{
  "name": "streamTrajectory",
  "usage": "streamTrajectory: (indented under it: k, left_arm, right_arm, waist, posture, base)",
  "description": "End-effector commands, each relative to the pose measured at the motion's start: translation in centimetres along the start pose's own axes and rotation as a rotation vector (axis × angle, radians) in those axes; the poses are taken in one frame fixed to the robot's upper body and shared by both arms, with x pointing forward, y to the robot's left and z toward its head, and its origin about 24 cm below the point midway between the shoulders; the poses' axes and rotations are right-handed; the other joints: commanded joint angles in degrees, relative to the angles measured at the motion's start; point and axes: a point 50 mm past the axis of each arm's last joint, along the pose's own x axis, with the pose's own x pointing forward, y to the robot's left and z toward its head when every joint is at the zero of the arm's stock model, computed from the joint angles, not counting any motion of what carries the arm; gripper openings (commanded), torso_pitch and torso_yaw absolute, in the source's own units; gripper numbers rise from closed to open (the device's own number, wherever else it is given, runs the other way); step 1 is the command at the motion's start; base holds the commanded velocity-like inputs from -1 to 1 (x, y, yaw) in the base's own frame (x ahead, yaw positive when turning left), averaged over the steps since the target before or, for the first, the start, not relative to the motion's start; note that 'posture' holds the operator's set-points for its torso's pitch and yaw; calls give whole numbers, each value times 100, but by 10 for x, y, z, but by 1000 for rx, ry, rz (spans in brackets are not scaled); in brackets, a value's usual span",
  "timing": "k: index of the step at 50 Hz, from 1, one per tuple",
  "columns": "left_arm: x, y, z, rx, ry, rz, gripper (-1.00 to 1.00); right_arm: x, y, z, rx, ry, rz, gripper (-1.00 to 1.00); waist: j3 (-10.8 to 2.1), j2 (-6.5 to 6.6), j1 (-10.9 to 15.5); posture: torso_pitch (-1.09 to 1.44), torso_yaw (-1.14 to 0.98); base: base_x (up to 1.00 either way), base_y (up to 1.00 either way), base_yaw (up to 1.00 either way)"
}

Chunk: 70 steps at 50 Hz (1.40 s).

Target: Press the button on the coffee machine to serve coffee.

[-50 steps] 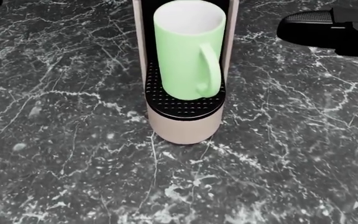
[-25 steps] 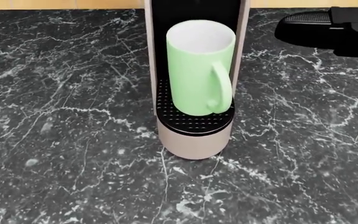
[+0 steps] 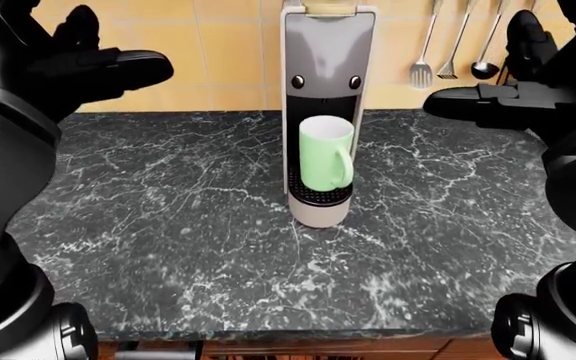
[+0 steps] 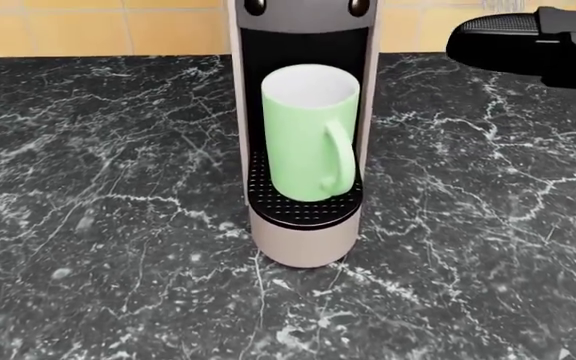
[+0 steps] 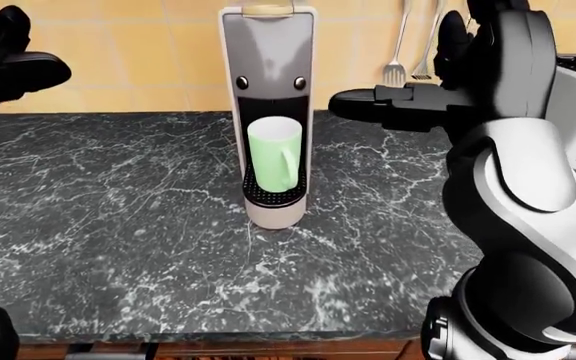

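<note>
- While held raised at the left-eye view's upper left, left robot hand (image 3: 88, 64) has fingers spread, nothing in it, well apart from the machine; black fingers point right, over the desk edge by the wall.
- Desk (image 3: 168, 217): dark marble with white veins, carries the machine and a white appliance at the far right; yellow tiled wall (image 3: 218, 52) above it.
- Coffee machine (image 3: 328, 67): tall, narrow, grey-beige, upright at mid-desk near the wall, slightly right of centre in the left-eye view.
- Two small dark round buttons on its face, one left (image 3: 298, 81), one right (image 3: 355, 81), above the cup bay; neither robot hand touches either.
- Green mug (image 4: 308, 131): stands upright in the machine's bay on the black perforated drip tray (image 4: 303, 210); handle turned toward the camera and a bit right.
- Mug inside looks white, no liquid seen; head view shows the rim and inner wall only, bottom not visible.
- Utensils (image 3: 458, 45): metal spatula, ladle and the like hanging on the wall right of the machine, partly hidden by the right arm.
- Right robot hand (image 5: 398, 105): raised right of the machine at about button height, fingers extended, not closed, holding nothing; tip near the machine's right side but clearly apart from it.
- Right forearm, white and grey, fills the right side of the right-eye view.
</note>
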Motion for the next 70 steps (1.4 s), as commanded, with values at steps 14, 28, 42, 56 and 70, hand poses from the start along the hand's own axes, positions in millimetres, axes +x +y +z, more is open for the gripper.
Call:
streamTrajectory:
  k: [14, 28, 42, 56, 70]
  left_arm:
    - [-1, 1, 14, -18, -76, 11, 100]
    - [0, 2, 12, -25, -72, 14, 100]
    - [0, 2, 10, -32, -70, 14, 100]
    - [1, 3, 10, -37, -70, 20, 100]
    - [0, 2, 10, -40, -72, 18, 100]
  right_arm:
    - [0, -1, 11, 12, -58, -7, 100]
    - [-1, -1, 11, 14, -61, -6, 100]
    - [-1, -1, 11, 16, -60, -5, 100]
    - [-1, -1, 11, 17, -60, -7, 100]
    - [-1, -1, 12, 23, -60, -8, 100]
  waist:
    - [-416, 13, 17]
    - [-717, 9, 40]
    - [-941, 5, 48]
    - [-986, 5, 49]
    - [-973, 3, 55]
  posture:
    - [-33, 0]
    - [-37, 0]
    - [-43, 0]
    - [-43, 0]
    - [-43, 0]
  base:
    - [0, 0, 0]
    - [0, 0, 0]
    - [0, 0, 0]
    - [0, 0, 0]
    - [0, 0, 0]
